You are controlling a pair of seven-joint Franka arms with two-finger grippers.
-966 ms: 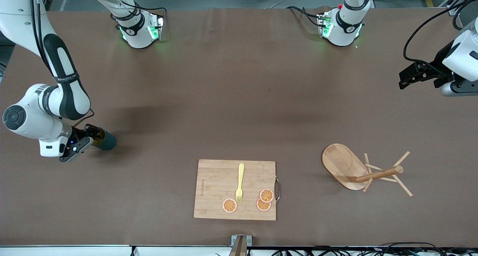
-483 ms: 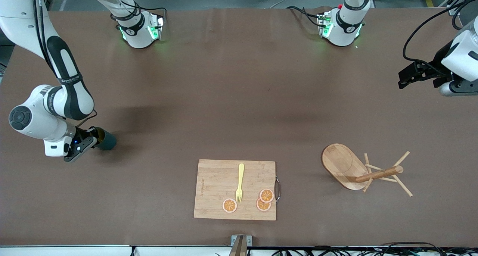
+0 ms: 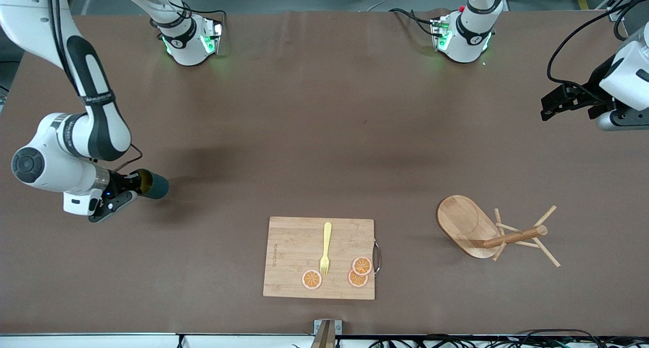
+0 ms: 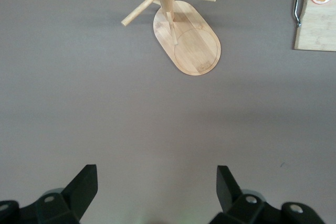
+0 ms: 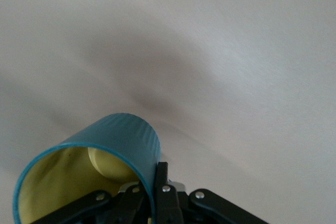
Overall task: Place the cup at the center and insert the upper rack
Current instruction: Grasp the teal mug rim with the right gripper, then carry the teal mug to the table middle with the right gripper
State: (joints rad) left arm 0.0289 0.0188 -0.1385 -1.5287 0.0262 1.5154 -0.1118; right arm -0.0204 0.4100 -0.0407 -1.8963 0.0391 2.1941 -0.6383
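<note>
My right hand (image 3: 133, 184) is pinched shut on the rim of the cup (image 3: 153, 185), one finger inside the yellow wall and one outside. The cup lies tipped on its side in my grip, its closed end pointing away from my wrist, over the bench (image 3: 314, 135) at the right arm's end. My left hand (image 3: 550, 107) waits with its fingers (image 4: 81, 187) spread wide and nothing between them, up over the left arm's end of the bench. Below that hand and well apart from it, the upper rack (image 3: 487, 234) stands upright on the bench, oval base flat, post pointing up, with the cutting board (image 3: 319, 259) beside it.
</note>
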